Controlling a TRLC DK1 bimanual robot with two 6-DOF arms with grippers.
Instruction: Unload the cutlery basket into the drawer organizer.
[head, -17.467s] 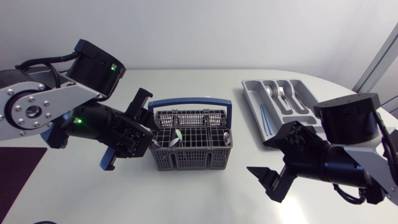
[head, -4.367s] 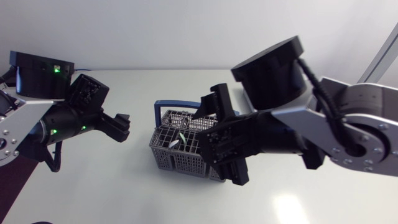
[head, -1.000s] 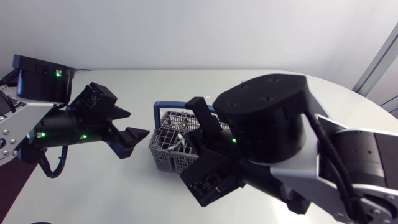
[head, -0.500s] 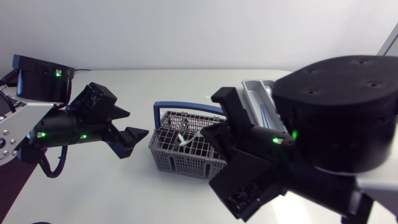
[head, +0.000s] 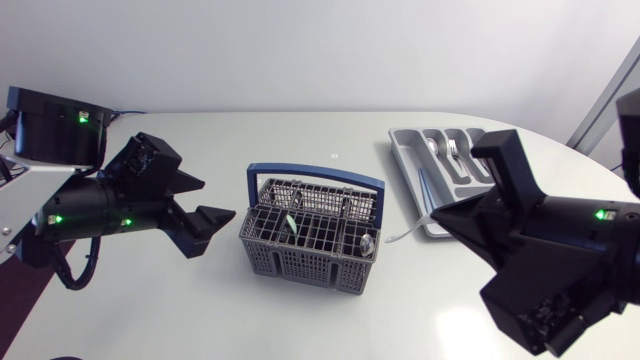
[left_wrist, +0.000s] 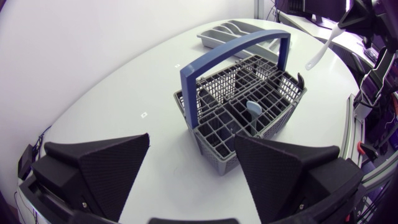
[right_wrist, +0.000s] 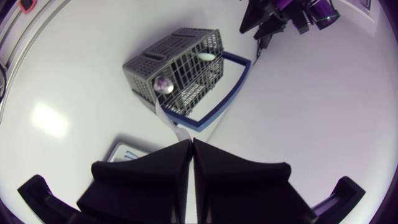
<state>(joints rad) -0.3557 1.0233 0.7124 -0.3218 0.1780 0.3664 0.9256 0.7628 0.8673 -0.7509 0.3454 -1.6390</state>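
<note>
head view: the cutlery basket (head: 300, 255) stands mid-table with a spoon (head: 366, 243) in its right near corner. the drawer organizer (head: 408, 158) lies at the far right. the left gripper (head: 208, 200) hangs just left of the basket, fingers spread and holding nothing. the right gripper (head: 442, 215) pinches a white utensil (head: 405, 233) between basket and organizer.

left wrist view: the cutlery basket (left_wrist: 214, 140) sits ahead of the released fingers (left_wrist: 106, 165), and the white utensil (left_wrist: 323, 48) hangs in the air to its right.

right wrist view: the fingers (right_wrist: 168, 162) are clenched on the white utensil (right_wrist: 169, 121), with the cutlery basket (right_wrist: 158, 59) beyond.
</note>
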